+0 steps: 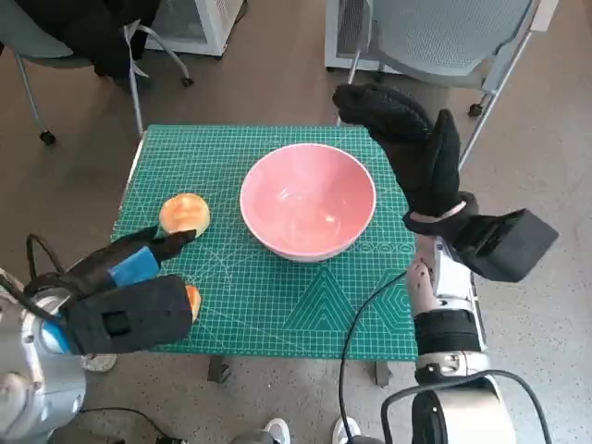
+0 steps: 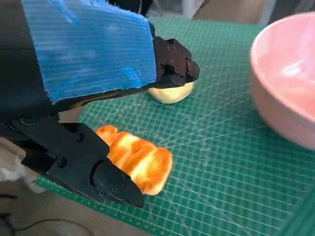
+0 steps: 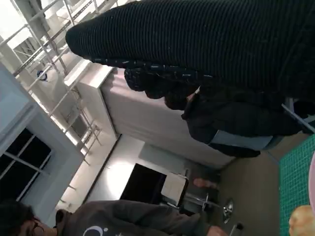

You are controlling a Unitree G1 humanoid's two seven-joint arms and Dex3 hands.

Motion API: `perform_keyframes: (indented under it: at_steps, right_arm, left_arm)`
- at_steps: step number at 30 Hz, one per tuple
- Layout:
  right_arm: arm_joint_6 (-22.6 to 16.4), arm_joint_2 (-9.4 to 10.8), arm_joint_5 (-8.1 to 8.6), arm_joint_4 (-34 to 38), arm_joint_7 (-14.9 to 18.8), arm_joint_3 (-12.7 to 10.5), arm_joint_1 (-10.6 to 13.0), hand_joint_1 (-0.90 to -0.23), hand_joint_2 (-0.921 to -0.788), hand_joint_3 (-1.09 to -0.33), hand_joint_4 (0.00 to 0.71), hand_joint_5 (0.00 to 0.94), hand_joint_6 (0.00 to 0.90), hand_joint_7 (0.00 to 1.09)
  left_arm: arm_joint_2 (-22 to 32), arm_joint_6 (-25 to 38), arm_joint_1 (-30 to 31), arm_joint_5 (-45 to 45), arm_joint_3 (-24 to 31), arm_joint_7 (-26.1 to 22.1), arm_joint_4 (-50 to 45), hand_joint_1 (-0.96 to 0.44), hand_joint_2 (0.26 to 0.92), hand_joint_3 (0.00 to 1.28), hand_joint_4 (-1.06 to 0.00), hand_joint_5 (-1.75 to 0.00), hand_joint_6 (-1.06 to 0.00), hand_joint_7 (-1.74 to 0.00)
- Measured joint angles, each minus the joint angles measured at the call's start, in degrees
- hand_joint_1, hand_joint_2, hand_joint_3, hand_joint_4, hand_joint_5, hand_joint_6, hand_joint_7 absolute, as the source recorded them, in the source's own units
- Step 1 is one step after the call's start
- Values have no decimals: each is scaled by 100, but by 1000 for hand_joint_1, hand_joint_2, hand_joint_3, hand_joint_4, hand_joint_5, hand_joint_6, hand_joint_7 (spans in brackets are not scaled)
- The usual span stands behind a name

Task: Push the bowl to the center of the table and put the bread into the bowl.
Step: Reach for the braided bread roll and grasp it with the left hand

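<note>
Half done, by my reckoning: the table [image 1: 268, 314], covered by its green cutting mat, has the pink bowl [image 1: 308, 199] sitting upright near its middle, mouth up and nothing inside, so the push looks finished and the loading is what remains. My right hand [image 1: 407, 139] hangs raised just beyond the bowl's far right rim, fingers spread, holding nothing, apart from the bowl as far as I can tell. My left hand [image 1: 129, 277] is low over the mat's near left corner, fingers parted and empty. Two bread pieces lie on the mat left of the bowl. The long bread [image 2: 138, 160], golden with pale stripes, sits between my left thumb and fingers but not clamped; its long axis runs from the table's left edge toward the near edge. The round bun [image 1: 184, 215] rests just past my left fingertips, no clear long axis. Left to do: close on the bread, lift, carry it into the bowl.
</note>
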Motion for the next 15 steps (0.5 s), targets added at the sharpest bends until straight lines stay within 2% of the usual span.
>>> perform_keyframes:
  at_steps: [15]
  right_arm:
    - [3,-35,-3,-10,1,0,3,-766,-921,-862,23,0,-1,224]
  left_arm:
    - [-59,-101,-92,447,-510,8,674,-256,651,10,1,1,-180,-1]
